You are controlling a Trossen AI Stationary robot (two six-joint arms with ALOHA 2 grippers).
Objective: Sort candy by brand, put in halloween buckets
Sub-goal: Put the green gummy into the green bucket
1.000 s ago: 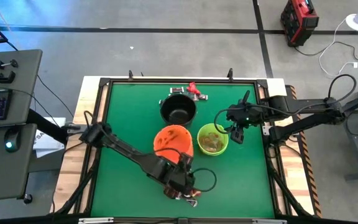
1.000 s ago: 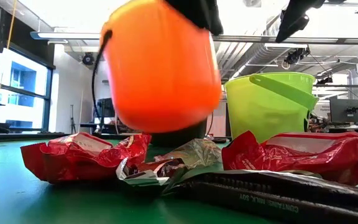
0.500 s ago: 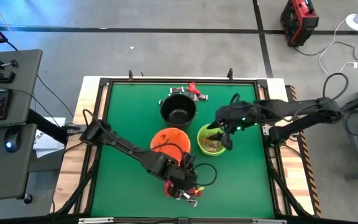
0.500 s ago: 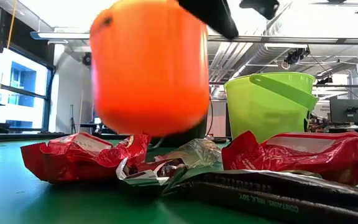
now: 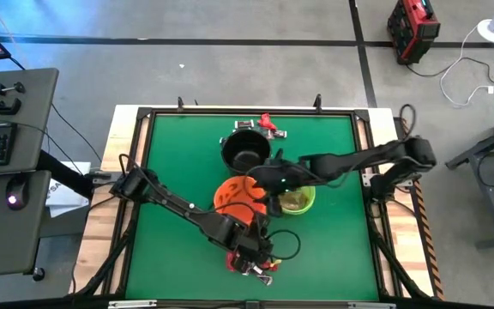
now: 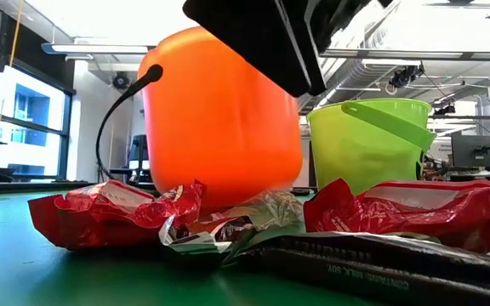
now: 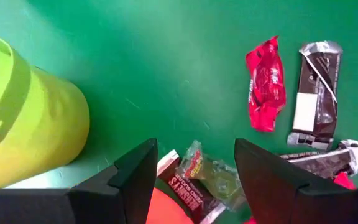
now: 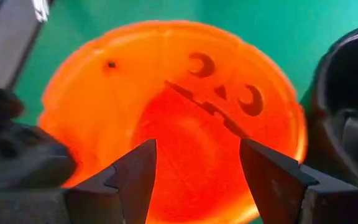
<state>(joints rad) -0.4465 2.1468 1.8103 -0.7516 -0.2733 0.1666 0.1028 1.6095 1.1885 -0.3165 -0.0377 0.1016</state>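
Note:
The orange bucket (image 5: 237, 194) stands on its base between the black bucket (image 5: 245, 150) and the candy pile (image 5: 252, 263), with the lime green bucket (image 5: 297, 197) to its right. My right gripper (image 8: 197, 146) hovers open over the orange bucket's mouth (image 8: 185, 118). My left gripper (image 7: 194, 149) hangs open above the pile by the near edge. Below it lie a pale greenish sweet (image 7: 211, 175), a red wrapper (image 7: 266, 84) and a dark brown and silver bar (image 7: 316, 93). In the low view, red wrappers (image 6: 113, 212) and a dark bar (image 6: 381, 259) lie in front of the orange bucket (image 6: 219, 119).
A few more sweets (image 5: 266, 127) lie by the table's far edge behind the black bucket. The green bucket holds some candy (image 5: 293, 201). My right arm (image 5: 358, 159) stretches across above the green bucket. The left arm's forearm (image 5: 174, 206) runs close by the orange bucket.
My right gripper has swung toward the table's left, from above the green bucket to above the orange bucket. The orange bucket has come down onto the table and now sits lower and steadier. My left gripper has come lower over the candy pile.

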